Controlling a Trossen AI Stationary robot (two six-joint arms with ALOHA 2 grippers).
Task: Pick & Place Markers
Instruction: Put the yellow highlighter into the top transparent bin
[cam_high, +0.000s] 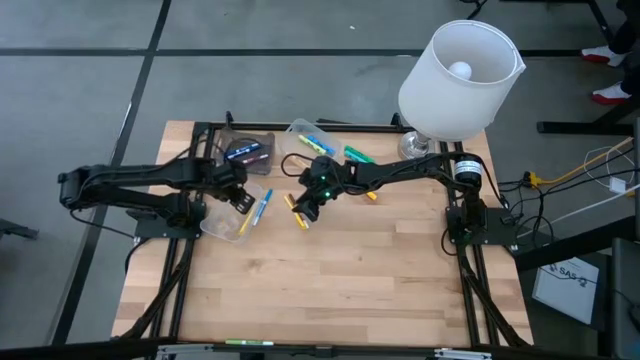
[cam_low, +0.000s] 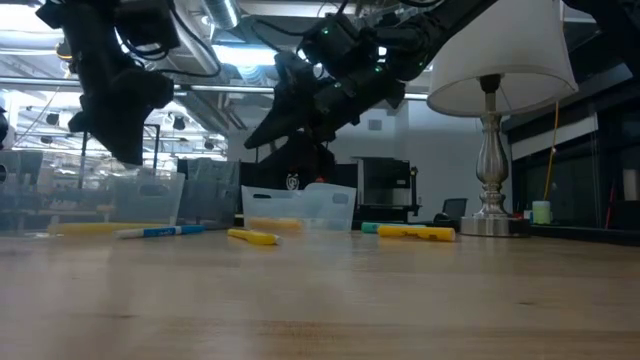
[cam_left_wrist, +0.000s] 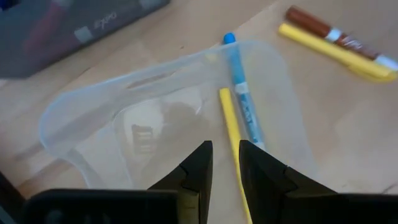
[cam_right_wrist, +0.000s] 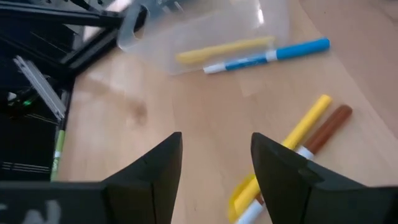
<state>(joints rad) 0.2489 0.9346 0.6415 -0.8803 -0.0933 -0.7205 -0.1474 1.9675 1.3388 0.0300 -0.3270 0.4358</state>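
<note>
A shallow clear container (cam_left_wrist: 93, 106) lies on the wooden table at the left, with a yellow marker (cam_left_wrist: 229, 121) in it. A blue marker (cam_left_wrist: 242, 99) lies beside the yellow one, its blue cap end past the container's rim. My left gripper (cam_left_wrist: 225, 149) hangs just above them, pointing steeply down, open by a narrow gap with nothing between its fingers. A yellow marker (cam_right_wrist: 308, 127) and a brown marker (cam_right_wrist: 328, 124) lie side by side on the table. My right gripper (cam_right_wrist: 216, 152) stands open above the table beside them; in the high view it (cam_high: 305, 210) is near the table's middle.
A dark container (cam_high: 248, 150) and another clear container (cam_high: 310, 135) holding markers stand at the far side. A green marker (cam_high: 358, 155) and an orange-yellow one (cam_high: 372, 196) lie loose. A white-shaded lamp (cam_high: 460, 75) stands at the far right. The near half of the table is bare wood.
</note>
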